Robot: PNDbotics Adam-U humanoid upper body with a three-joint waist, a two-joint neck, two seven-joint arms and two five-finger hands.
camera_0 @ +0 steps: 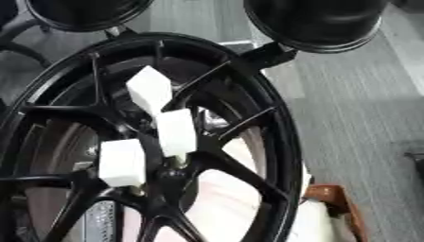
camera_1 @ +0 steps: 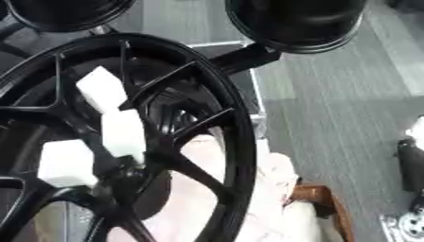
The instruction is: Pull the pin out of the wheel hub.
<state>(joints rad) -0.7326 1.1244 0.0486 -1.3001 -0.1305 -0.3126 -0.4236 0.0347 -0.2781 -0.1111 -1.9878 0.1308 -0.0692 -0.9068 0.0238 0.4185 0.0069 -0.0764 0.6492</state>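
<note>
Black wheel (camera_0: 248,94) upright over grey plank floor (camera_0: 364,108); three white blocks (camera_0: 175,132) at its hub. Both eye views show dark object (camera_1: 411,163) at right edge. No fingers visible.

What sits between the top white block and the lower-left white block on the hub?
In the left eye view, a third white block sits between the top block and the lower-left block, offset right, over black spokes.
</note>
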